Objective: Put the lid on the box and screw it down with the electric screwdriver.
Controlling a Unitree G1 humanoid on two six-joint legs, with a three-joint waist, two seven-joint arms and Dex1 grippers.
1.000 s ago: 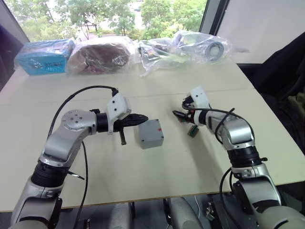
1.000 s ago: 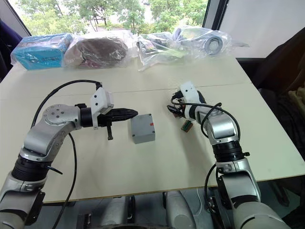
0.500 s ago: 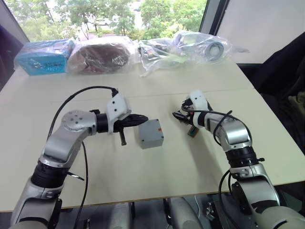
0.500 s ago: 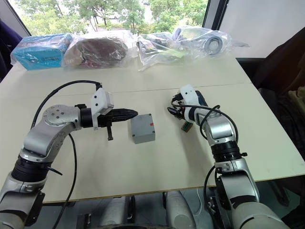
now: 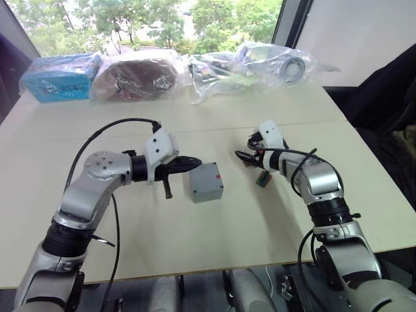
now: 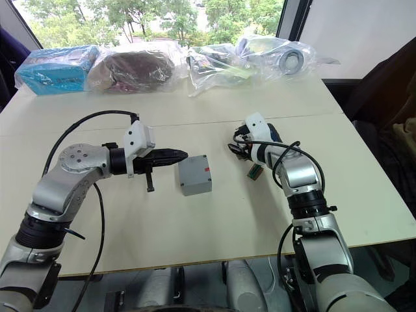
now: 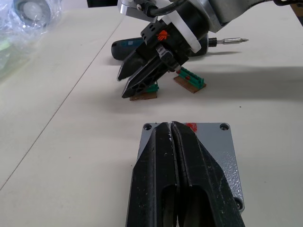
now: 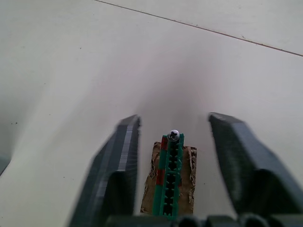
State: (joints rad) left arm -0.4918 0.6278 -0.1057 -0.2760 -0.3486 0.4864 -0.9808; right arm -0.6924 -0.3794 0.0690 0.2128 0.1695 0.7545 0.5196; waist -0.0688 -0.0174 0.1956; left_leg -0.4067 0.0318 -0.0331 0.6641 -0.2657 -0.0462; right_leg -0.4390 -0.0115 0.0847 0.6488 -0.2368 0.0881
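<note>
The grey lid [image 7: 210,156] lies flat on the grey box [image 6: 197,186], with screw holes at its corners and a red mark near its edge. My left gripper [image 5: 195,162] is shut and empty. Its tips hover over the lid's left edge. My right gripper [image 8: 174,118] is open, to the right of the box. A small green-brown piece [image 8: 170,184] with a screw at its end lies on the table between its fingers. The electric screwdriver [image 7: 125,46] lies on the table behind my right gripper, its metal bit pointing towards me.
A second green-brown piece [image 7: 189,78] lies beside the first. Along the table's far edge sit a blue pack [image 5: 58,77], a brown bag [image 5: 136,75] and clear plastic bags [image 5: 273,62]. The pale table [image 5: 214,227] runs to a front edge near me.
My right gripper has shifted very slightly above the green-brown pieces. The left gripper, box and lid have not moved.
</note>
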